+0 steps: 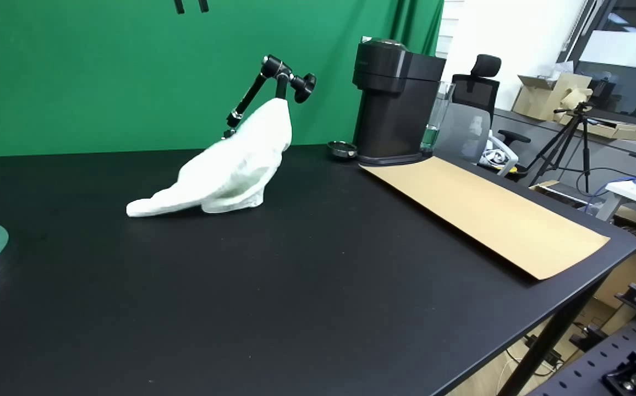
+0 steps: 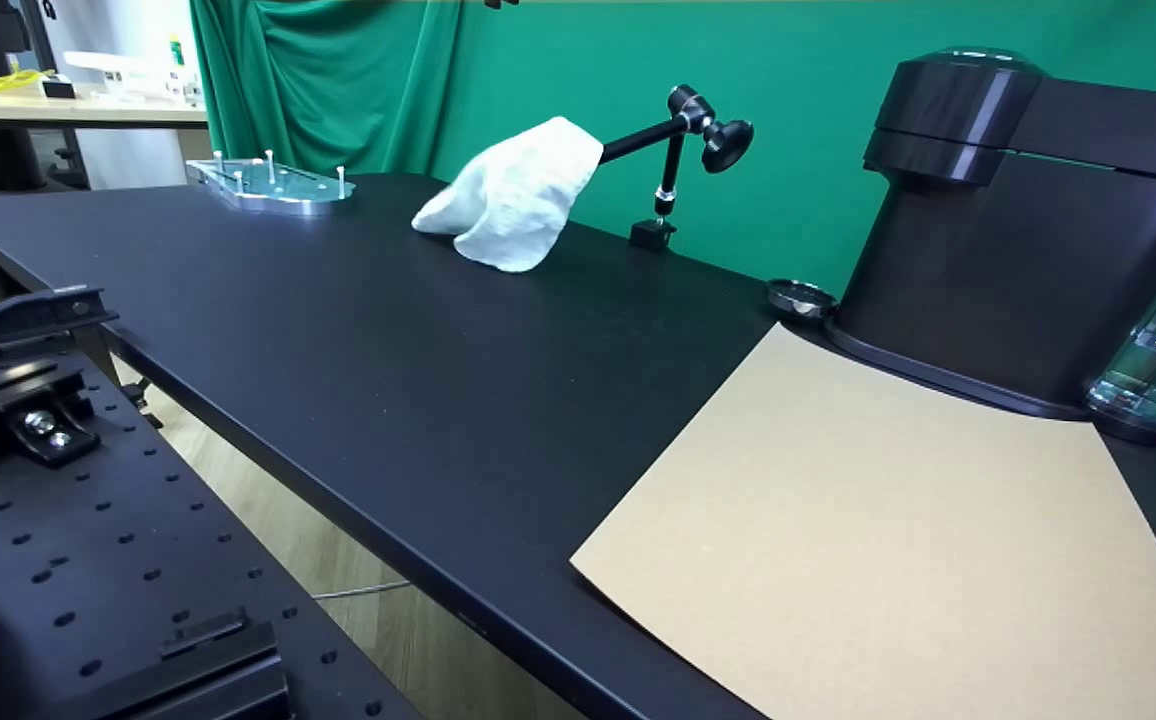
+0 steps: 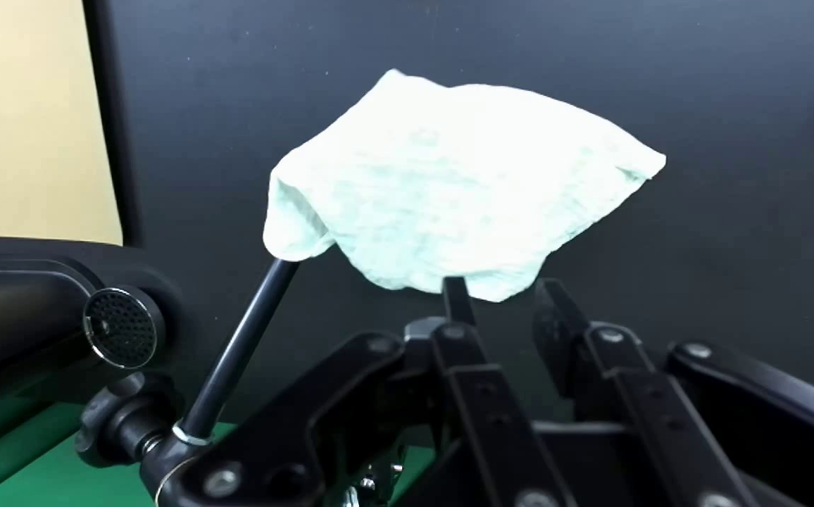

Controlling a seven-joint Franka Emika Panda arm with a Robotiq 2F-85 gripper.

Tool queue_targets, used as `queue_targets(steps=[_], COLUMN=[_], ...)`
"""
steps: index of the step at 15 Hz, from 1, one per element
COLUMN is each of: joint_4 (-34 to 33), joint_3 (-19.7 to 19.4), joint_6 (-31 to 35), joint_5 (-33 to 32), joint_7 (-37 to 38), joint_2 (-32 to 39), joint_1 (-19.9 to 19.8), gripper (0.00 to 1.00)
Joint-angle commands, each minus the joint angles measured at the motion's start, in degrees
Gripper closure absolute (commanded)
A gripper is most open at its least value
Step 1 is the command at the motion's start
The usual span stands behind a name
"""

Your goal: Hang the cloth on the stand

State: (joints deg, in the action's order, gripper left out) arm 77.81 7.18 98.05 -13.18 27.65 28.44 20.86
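Observation:
The white cloth (image 1: 230,165) is draped over the end of the black jointed stand (image 1: 249,99). Its lower edges reach down to or close to the tabletop, with one corner trailing out to the side. In an exterior view, the cloth (image 2: 523,195) covers the end of the stand's arm (image 2: 643,140). In the wrist view, the cloth (image 3: 463,183) lies beyond the fingertips and the stand's rod (image 3: 241,352) comes out from under it. My gripper (image 3: 503,289) has its fingers apart with nothing between them. Its fingertips (image 1: 191,6) show low in the wrist view, at the cloth's bottom edge.
A black coffee machine (image 1: 395,99) stands beside the stand, with a small round metal dish (image 1: 342,149) at its foot. A brown paper sheet (image 1: 488,214) lies on the black table (image 1: 296,302). A clear plate with pegs (image 2: 278,190) sits at the table's far end.

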Motion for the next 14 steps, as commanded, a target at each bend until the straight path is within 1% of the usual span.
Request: queue_targets(steps=[1,3,4,5,6,7,8,12,14], joint_4=[-5.31,-6.52,3.1,4.25,7.22,9.07,12.89,25.09,31.09], joint_3=[-0.79,-0.87,-1.82,-1.81,-2.33,-3.1,-3.7,-5.16,-5.49], joint_6=[-3.73,-4.87,0.02,1.41,3.19,4.91,8.21,19.11,23.52], joint_5=[2.37,3.04,2.17,1.83,1.41,1.0,0.98,-0.34,-0.18], joint_7=[1.97,1.42,-2.15,-3.13,-3.93,-4.4,-4.9,-4.9,-5.14], joint_2=[2.5,3.12,-1.2,-1.79,-3.0,-3.56,-5.04,-10.2,-13.29], joint_1=[0.73,0.76,-3.53,-3.55,-3.9,-3.95,-5.38,-7.73,-8.85], gripper=[0.38,0.26,0.19,0.12,0.05,0.01,0.0,0.0,0.0])
